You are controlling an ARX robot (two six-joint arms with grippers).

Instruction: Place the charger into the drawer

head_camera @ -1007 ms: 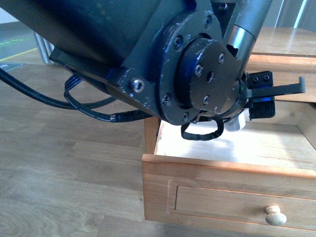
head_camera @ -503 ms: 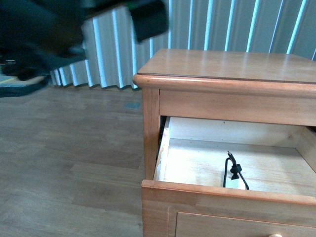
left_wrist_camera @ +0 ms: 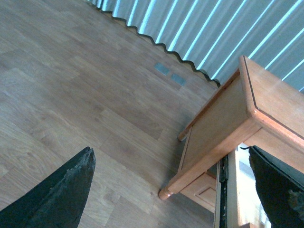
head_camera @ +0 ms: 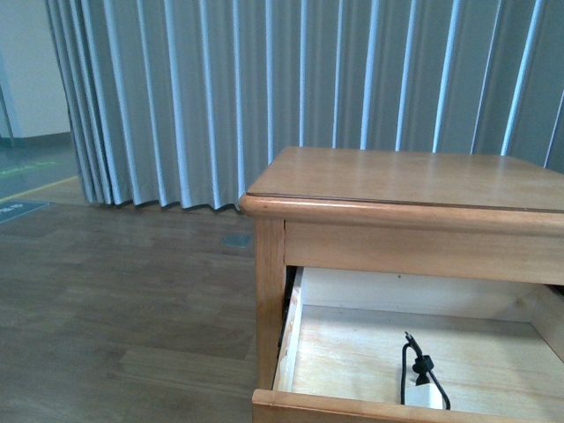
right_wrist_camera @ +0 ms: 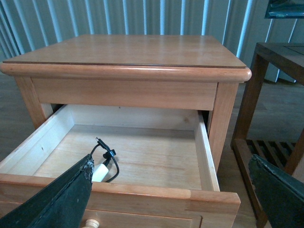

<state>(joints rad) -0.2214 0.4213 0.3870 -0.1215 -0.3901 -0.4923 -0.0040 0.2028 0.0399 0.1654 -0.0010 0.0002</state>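
The honey-brown drawer (head_camera: 288, 345) stands pulled out of its cabinet, pale plywood showing inside. The charger (head_camera: 424, 394), a small white block with a thin black cable looped on it, lies on the drawer floor near the front. In the right wrist view the charger (right_wrist_camera: 101, 171) rests behind the drawer front (right_wrist_camera: 142, 192), above the round knob (right_wrist_camera: 90, 223). My right gripper (right_wrist_camera: 169, 164) hovers open in front of and above the drawer, holding nothing. My left gripper (left_wrist_camera: 170, 151) is open over the floor beside the cabinet. Neither arm shows in the front view.
The wooden cabinet (head_camera: 405, 176) has a bare flat top. A dark wooden side table (right_wrist_camera: 278, 61) stands close to one of its sides. Pleated grey-blue curtains (head_camera: 264, 97) hang behind. Wood-plank floor (left_wrist_camera: 95, 95) spreads out beside the cabinet.
One second ago an arm filled the front view above the drawer with the charger at its gripper. The arm has left that view and the charger now lies in the drawer.
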